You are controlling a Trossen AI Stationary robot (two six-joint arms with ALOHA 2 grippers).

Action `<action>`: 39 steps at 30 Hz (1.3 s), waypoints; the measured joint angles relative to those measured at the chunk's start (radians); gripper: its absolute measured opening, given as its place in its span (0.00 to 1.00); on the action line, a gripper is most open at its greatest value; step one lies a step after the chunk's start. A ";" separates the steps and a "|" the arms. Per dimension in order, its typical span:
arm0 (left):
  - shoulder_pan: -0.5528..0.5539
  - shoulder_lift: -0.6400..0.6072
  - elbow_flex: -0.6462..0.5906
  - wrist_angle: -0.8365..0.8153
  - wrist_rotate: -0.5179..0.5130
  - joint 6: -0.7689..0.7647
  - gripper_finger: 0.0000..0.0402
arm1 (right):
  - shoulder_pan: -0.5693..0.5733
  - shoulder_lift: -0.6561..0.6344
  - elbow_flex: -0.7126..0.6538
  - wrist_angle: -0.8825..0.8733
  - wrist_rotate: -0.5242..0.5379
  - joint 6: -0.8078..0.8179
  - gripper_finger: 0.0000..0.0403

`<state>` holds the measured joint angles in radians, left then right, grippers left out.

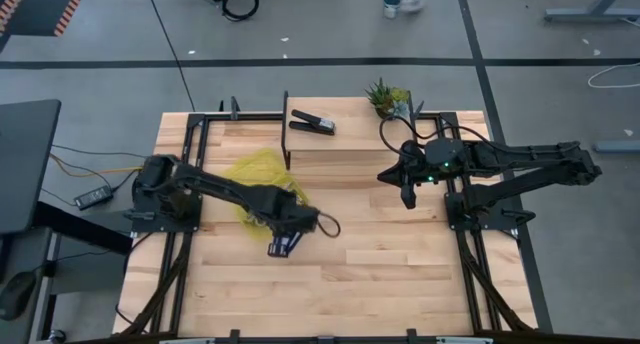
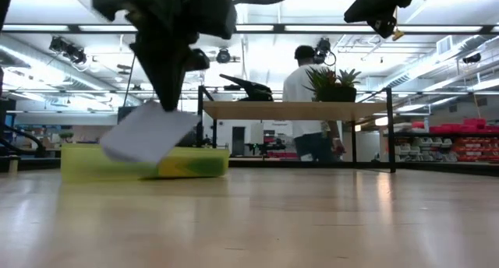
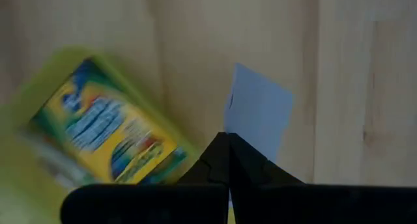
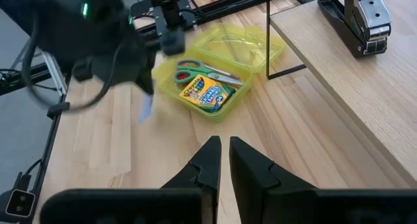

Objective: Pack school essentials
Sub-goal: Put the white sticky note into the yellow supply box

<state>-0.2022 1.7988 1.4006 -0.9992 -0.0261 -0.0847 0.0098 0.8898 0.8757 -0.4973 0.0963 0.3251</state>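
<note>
An open yellow-green case (image 4: 215, 61) lies on the table left of centre. Inside it are a crayon box (image 4: 206, 94) and green-handled scissors (image 4: 207, 71). My left gripper (image 1: 283, 246) hangs just near-right of the case (image 1: 262, 179), pointing down. It is shut on a pale blue notepad (image 2: 148, 134), which also shows in the left wrist view (image 3: 259, 110). My right gripper (image 4: 225, 152) waits raised at the table's right side (image 1: 408, 194). It is shut with nothing between its fingers. My left gripper pinches the notepad at one edge (image 3: 242, 129) between its two fingers, coming from above and pointing down. The notepad hangs tilted below the fingers (image 2: 164, 96), lifted clear of the table, beside the case.
A black stapler (image 1: 312, 122) and a small potted plant (image 1: 388, 97) stand on the raised wooden shelf (image 1: 350, 134) at the far side. A person (image 2: 308, 89) stands in the room beyond. Bare wood (image 1: 380, 284) spans the near half of the table.
</note>
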 joint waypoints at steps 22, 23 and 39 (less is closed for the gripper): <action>0.394 -0.237 -0.274 0.041 0.055 -0.146 0.00 | 0.000 0.000 0.000 0.018 0.000 -0.008 0.10; 0.408 -0.249 -0.304 0.071 0.061 -0.177 0.00 | 0.000 0.000 0.000 0.019 0.000 -0.007 0.10; 0.433 -0.327 -0.520 0.135 0.297 -0.513 0.04 | 0.000 0.000 0.000 0.026 0.000 -0.014 0.10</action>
<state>0.2310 1.4719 0.8806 -0.8637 0.2711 -0.5978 0.0097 0.8898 0.8757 -0.4714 0.0963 0.3111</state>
